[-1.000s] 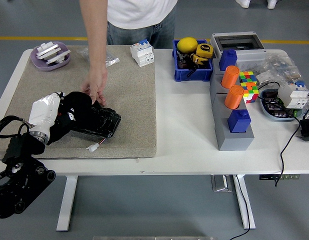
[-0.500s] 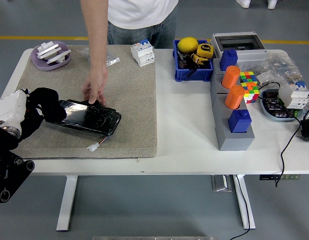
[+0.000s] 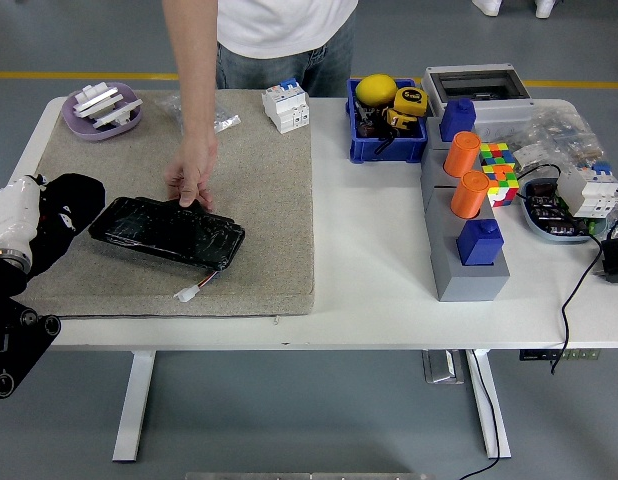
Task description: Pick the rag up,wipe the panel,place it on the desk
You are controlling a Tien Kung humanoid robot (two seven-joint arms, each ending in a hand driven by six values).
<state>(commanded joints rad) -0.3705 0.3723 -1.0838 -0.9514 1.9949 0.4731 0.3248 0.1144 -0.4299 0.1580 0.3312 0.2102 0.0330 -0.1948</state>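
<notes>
At left on the beige felt mat [image 3: 259, 200], the robot's left hand [image 3: 29, 225] grips a soft black rag [image 3: 74, 200] just off the glossy black panel [image 3: 169, 232]; a person's hand [image 3: 192, 168] steadies the panel's far edge. Rag looks light, limp; bunch it.

Left hand [image 3: 14, 225]: from my console I get only a white wrist and part of the palm, the rest cut by the left edge or wrapped under the black rag [image 3: 67, 205], fingers unseen. Right arm: nowhere in my feed. Person [image 3: 274, 30]: cropped at the top edge below the chest. Person's hand [image 3: 192, 170]: fingertips meet the far rim of the black panel [image 3: 169, 231]; contact too fine to judge. Blue bin [image 3: 357, 140]: contents beneath the yellow items are a dark tangle I cannot sort. Clear bags [image 3: 554, 130] at far right: contents too small to make out
</notes>
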